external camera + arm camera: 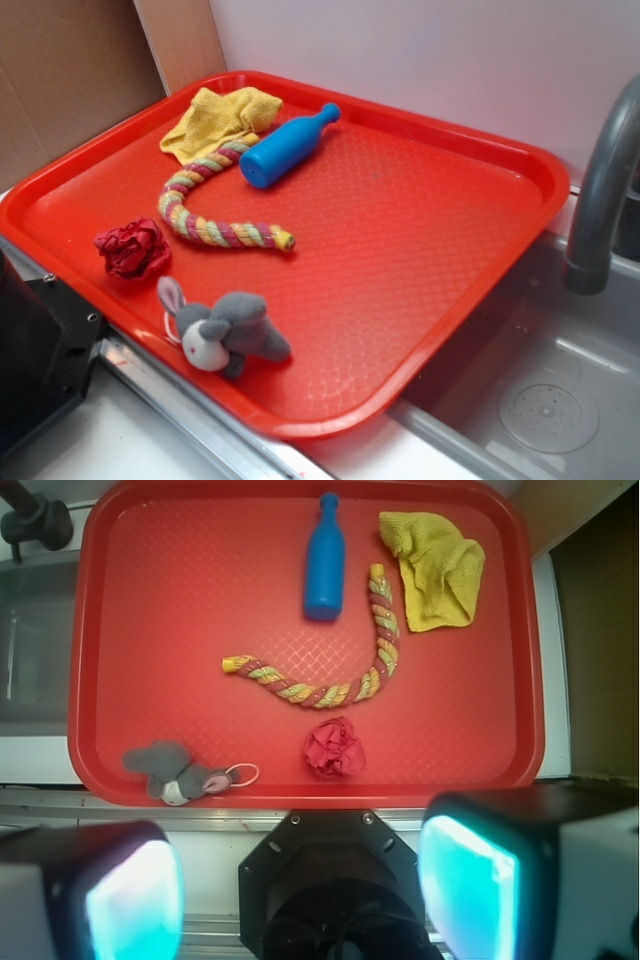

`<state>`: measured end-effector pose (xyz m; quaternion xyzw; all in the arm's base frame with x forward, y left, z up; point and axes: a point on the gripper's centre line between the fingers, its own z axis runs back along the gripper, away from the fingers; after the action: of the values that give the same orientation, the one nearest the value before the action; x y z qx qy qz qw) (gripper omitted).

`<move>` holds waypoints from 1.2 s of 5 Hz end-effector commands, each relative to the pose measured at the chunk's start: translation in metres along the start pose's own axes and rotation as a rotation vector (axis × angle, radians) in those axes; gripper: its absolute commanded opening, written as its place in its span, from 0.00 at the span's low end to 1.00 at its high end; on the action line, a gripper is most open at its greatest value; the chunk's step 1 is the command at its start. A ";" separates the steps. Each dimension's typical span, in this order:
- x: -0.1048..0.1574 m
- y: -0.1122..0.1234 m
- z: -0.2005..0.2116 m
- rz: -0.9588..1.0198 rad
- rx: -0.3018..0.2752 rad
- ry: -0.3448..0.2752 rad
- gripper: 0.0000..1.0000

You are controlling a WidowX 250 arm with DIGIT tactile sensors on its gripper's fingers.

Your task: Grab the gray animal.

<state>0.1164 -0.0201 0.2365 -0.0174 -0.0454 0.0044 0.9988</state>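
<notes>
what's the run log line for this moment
phase: pre-approach | gripper: open, above tray's near edge, holding nothing | target: gray animal at tray front edge, untouched | nearest neighbour: red fabric ball

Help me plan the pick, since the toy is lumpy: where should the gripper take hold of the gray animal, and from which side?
Grip the gray animal across its rounded gray body, probably from straight above. It lies on its side on the red tray, so the body is the bulkiest part, while the ears look thin and floppy. The red ball sits apart.

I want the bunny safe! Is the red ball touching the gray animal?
Apart. In the wrist view, bare tray shows between the red ball and the gray animal.
</notes>
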 end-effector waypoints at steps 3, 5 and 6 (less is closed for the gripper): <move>-0.007 -0.021 -0.036 -0.116 -0.083 -0.011 1.00; -0.005 -0.053 -0.081 -0.281 -0.106 -0.063 1.00; -0.002 -0.073 -0.116 -0.379 -0.124 -0.040 1.00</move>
<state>0.1234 -0.0948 0.1170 -0.0651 -0.0534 -0.1835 0.9794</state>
